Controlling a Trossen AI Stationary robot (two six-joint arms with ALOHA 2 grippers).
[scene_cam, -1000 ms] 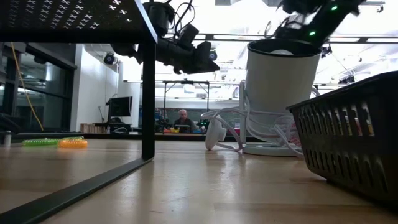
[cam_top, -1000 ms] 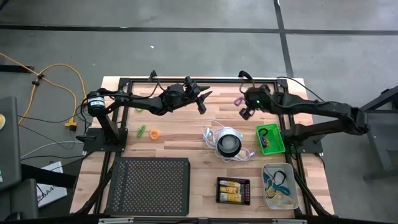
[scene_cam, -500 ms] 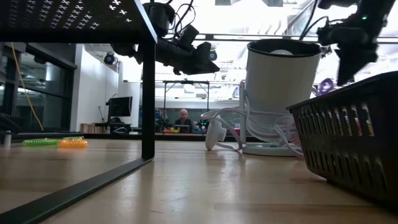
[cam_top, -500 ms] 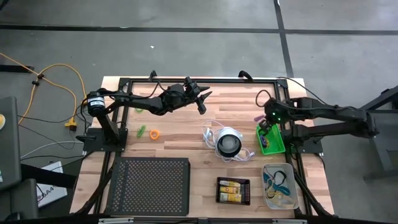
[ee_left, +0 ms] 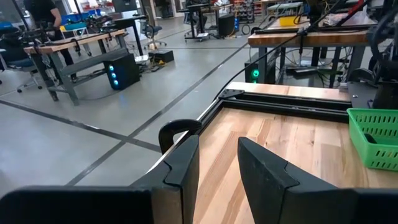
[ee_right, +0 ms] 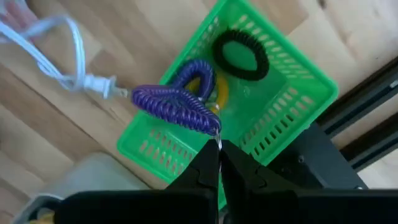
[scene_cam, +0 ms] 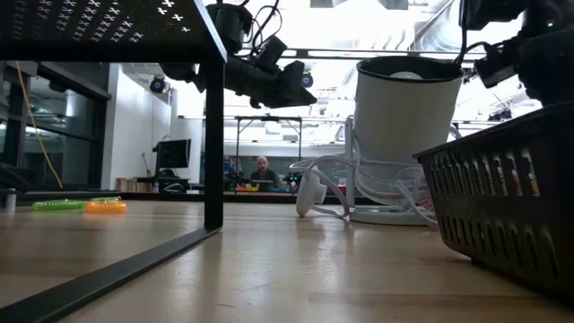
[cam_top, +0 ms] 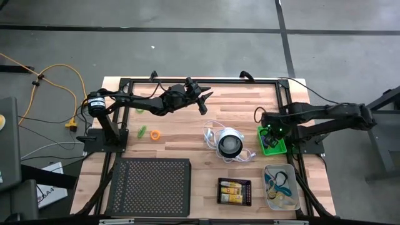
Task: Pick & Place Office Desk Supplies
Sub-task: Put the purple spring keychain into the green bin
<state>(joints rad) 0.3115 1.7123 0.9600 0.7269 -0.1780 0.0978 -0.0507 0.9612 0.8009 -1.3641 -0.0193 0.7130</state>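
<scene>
My R gripper (ee_right: 217, 149), pinched tight on the purple coil's (ee_right: 175, 106) ring, hangs it over the green tray (ee_right: 298, 102) at the table's right edge, coil's long axis crossways above the tray, L gripper (ee_left: 214, 165) half-open, idle near the middle of the table's far edge.

A grey concrete floor (cam_top: 206, 15) is seen all around the wooden table (cam_top: 181, 140), crossed by dark seam lines. A yellow cable (cam_top: 59, 78) is looped over the floor off the table's left side. Across the room, a long bright workshop is shown under white ceiling lights (scene_cam: 314, 36), with large windows (scene_cam: 54, 126) on the left. A person (scene_cam: 261, 170) is seated at a far desk beside a dark monitor (scene_cam: 172, 154). Workbenches (ee_left: 81, 46) and a lit blue-green box (ee_left: 121, 70) are stood on the polished floor.
</scene>
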